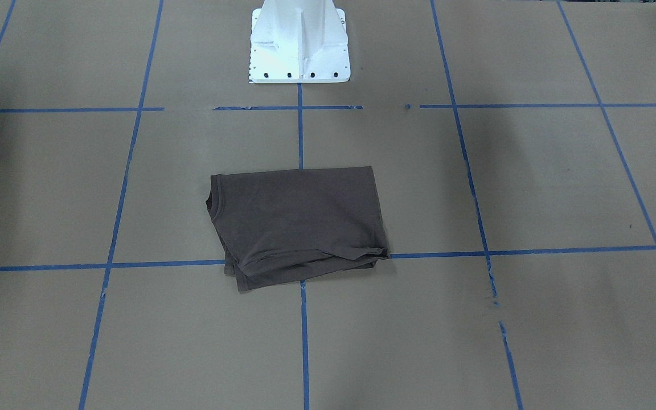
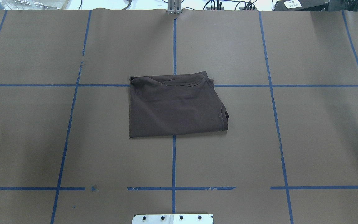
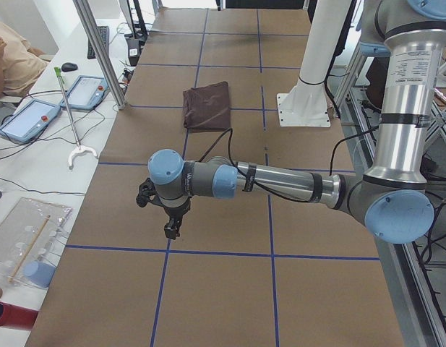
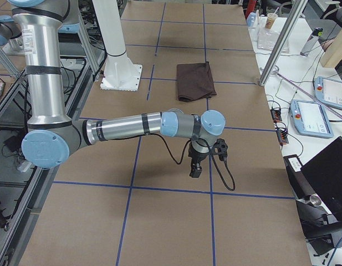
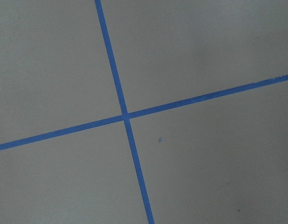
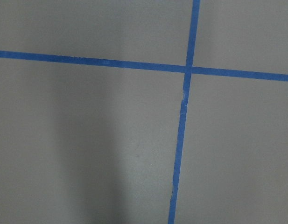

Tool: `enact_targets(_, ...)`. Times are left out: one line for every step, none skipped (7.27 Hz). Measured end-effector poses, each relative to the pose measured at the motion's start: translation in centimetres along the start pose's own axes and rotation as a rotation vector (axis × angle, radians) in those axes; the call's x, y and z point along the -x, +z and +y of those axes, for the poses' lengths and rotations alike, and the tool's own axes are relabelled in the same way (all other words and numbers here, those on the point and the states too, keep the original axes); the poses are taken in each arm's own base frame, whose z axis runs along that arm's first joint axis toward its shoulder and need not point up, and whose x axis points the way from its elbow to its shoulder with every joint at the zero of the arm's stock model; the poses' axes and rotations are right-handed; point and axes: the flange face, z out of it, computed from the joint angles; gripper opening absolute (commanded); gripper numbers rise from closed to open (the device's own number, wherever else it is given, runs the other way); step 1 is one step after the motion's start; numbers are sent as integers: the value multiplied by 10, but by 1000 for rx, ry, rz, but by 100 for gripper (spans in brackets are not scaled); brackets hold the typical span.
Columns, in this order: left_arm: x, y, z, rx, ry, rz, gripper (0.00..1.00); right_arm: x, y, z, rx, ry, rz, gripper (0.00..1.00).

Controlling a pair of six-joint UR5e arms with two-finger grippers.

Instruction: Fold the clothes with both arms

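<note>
Nearest up, the left arm (image 3: 280, 181) stretches low over the table's (image 2: 306, 140) left end. Its left gripper (image 3: 172, 230) points down above bare brown paper with no cloth hanging from it; the fingers are wide apart. Same story at the right end: the right arm (image 4: 126, 128) reaches out and the right gripper (image 4: 195, 170) hangs near a blue tape (image 6: 188, 69) crossing, carrying no cloth, its fingers wide open. And there's the T-shirt (image 2: 174, 105), mid-table in front of the white pedestal base (image 1: 299, 45), well apart from both grippers: a compact rectangle, sleeves tucked away. I'd call the folding done, bar uneven layers peeking out along the side facing the operators' edge. Long axis runs end to end of the table; the ribbed collar (image 2: 224, 116) points at the right end
</note>
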Motion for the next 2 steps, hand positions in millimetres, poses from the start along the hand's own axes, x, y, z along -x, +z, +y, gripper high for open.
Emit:
enact_targets(2, 2, 1, 4, -3, 1, 100, -3, 5, 0, 9, 11, -19, 100)
enact_targets(6, 6, 1, 12, -12, 3, 100, -9, 10, 1, 18, 26, -42, 100)
